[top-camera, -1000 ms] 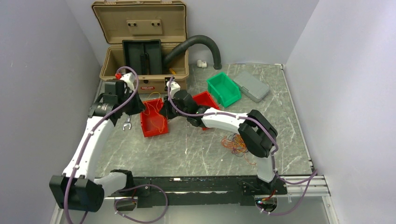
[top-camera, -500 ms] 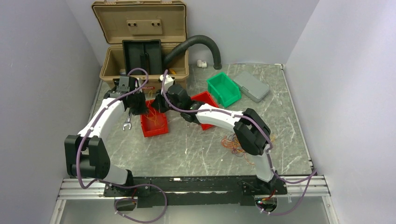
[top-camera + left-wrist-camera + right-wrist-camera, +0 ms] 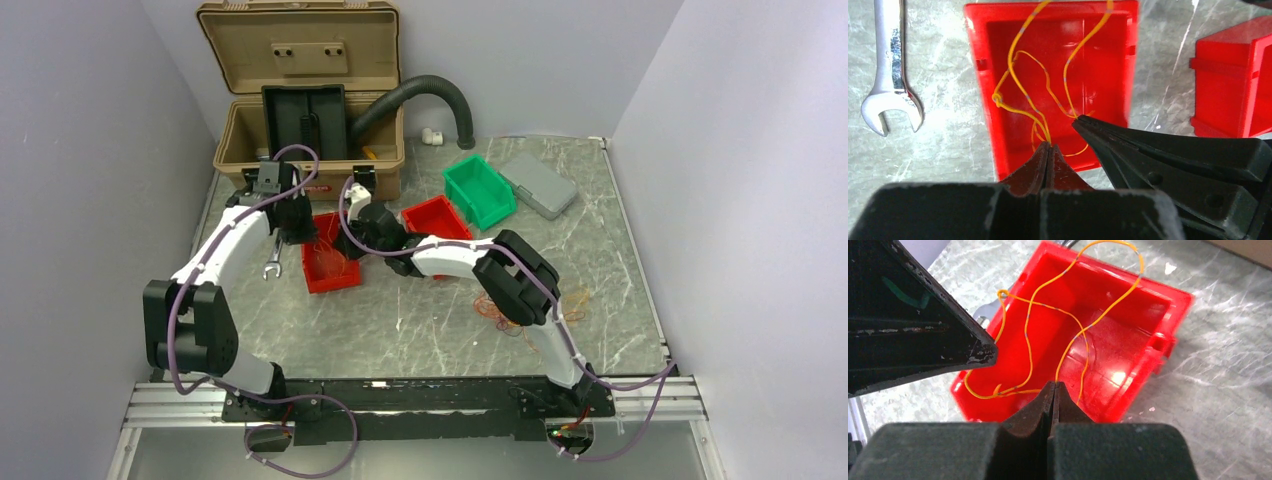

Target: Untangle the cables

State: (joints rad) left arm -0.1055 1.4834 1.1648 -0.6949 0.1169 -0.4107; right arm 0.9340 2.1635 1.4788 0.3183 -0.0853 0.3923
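A thin yellow-orange cable (image 3: 1065,75) lies looped in a red bin (image 3: 983,100) at the table's left middle (image 3: 330,282). My left gripper (image 3: 1049,145) is shut on one strand of it just above the bin. My right gripper (image 3: 1054,384) is shut on another strand of the same cable (image 3: 1027,340), over the bin (image 3: 1118,345). The two grippers sit close together above the bin, left (image 3: 300,228) and right (image 3: 350,238). A tangle of orange, red and dark cables (image 3: 492,310) lies on the table, partly hidden by my right arm.
A spanner (image 3: 271,262) lies left of the bin (image 3: 892,60). A second red bin (image 3: 435,215) stands to the right (image 3: 1233,75). A green bin (image 3: 478,190), grey case (image 3: 538,183), open tan toolbox (image 3: 310,110) and black hose (image 3: 430,95) stand at the back.
My left arm has folded in and lowered its gripper over the red bin. My right gripper has come down over the bin, its elbow moving left.
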